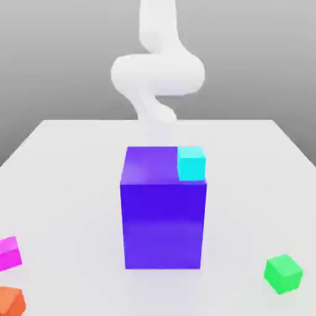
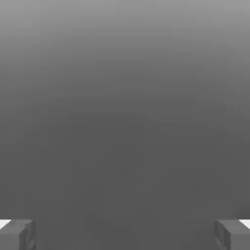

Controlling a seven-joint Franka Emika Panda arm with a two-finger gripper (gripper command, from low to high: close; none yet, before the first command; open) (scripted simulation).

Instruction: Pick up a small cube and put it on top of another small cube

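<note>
Several small cubes lie in the exterior view. A cyan cube (image 1: 191, 163) appears to rest on the top face of a tall blue-violet block (image 1: 163, 222), at that face's right edge. A green cube (image 1: 283, 273) lies on the white table (image 1: 68, 179) at the front right. At the front left are a magenta cube (image 1: 8, 253) and an orange cube (image 1: 11, 301), each cut by the picture's edge. The white arm (image 1: 157, 74) curls above the table's far side, behind the block. In the hand view my gripper (image 2: 125, 235) is open, its fingers (image 2: 17, 234) far apart with only grey background between them.
The tall blue-violet block stands in the middle of the table and rises well above the small cubes. Bare table surface stretches on both sides of it and towards the far edge.
</note>
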